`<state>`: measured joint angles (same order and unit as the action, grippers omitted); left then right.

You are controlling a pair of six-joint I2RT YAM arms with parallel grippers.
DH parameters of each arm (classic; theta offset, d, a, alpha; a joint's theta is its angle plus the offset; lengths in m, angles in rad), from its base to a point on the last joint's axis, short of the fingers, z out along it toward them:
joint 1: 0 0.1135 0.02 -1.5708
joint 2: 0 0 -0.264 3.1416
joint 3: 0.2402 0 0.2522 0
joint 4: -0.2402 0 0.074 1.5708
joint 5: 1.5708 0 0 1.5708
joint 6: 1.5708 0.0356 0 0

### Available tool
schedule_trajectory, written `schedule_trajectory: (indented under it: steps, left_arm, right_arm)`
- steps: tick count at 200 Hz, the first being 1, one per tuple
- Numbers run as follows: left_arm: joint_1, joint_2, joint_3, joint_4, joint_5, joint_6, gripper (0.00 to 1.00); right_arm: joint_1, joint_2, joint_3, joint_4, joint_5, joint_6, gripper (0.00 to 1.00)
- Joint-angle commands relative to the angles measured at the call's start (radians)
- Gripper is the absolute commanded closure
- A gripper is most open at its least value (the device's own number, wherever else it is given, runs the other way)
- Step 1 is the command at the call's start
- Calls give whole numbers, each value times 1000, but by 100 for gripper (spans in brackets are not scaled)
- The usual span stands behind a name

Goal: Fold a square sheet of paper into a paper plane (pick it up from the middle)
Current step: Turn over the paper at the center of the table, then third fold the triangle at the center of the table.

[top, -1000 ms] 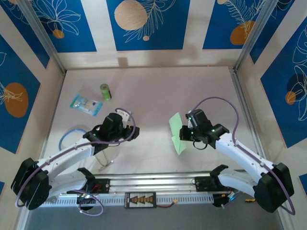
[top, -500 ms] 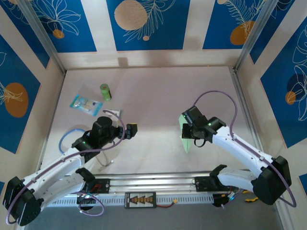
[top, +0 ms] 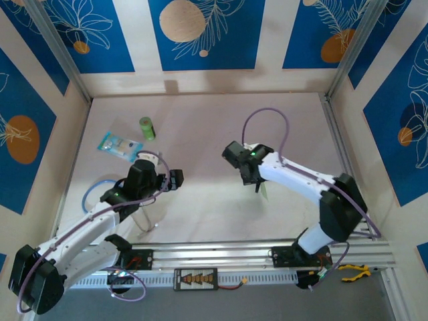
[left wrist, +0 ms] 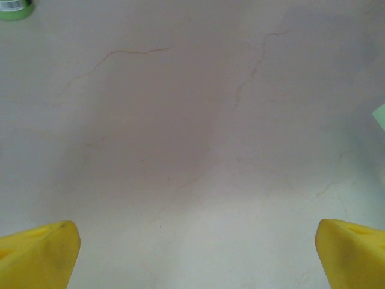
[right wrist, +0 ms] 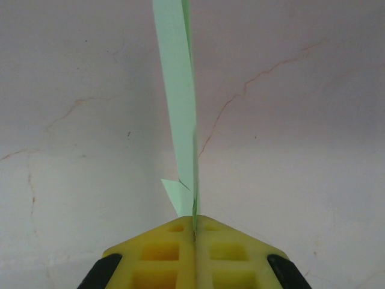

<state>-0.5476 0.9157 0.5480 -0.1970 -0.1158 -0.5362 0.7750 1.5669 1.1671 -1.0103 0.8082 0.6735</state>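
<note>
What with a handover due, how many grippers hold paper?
1. The right gripper, mid-table, is shut on the folded paper. The left gripper is open and empty over the table.

Pale pinkish counter (top: 214, 127), veined with faint hairline cracks, boxed in by walls (top: 207, 33) at 9, 12 and 3 o'clock. The walls carry blue panels (top: 33, 134) printed with white leaves and orange discs. An aluminium rail (top: 221, 253) runs along 6 o'clock.
</note>
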Motion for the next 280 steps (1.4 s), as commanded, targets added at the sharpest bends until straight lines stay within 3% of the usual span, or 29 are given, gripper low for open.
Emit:
schedule_trajectory:
  steps: [1, 58, 101, 137, 175, 194, 236, 255, 280]
  left_arm:
    - [40, -26, 19, -105, -59, -43, 0]
    - [82, -91, 65, -241, -119, -33, 0]
    - [84, -110, 83, -262, -89, -5, 0]
    - [88, -96, 73, -218, 45, 13, 5]
    - [87, -38, 79, -183, 118, 25, 17]
    - [87, 8, 89, -132, 211, 31, 20]
    - [82, 173, 128, -16, 426, -4, 35]
    - [79, 242, 134, 58, 495, -55, 37]
    - [69, 330, 151, 111, 549, -99, 41]
  right_arm:
    - [56, 99, 67, -87, 118, 75, 97]
    - [171, 394, 257, -97, 44, 121, 95]
    - [206, 470, 330, 35, -120, 51, 91]
    - [173, 397, 259, 245, -364, 1, 78]
    - [64, 106, -29, 555, -608, 36, 59]
    - [-58, -22, -200, 684, -738, 83, 60]
    - [-345, -136, -514, 1024, -1093, 174, 82]
    - [-389, -128, -554, 1089, -1162, 187, 90]
    - [-394, -92, -553, 1101, -1193, 178, 91]
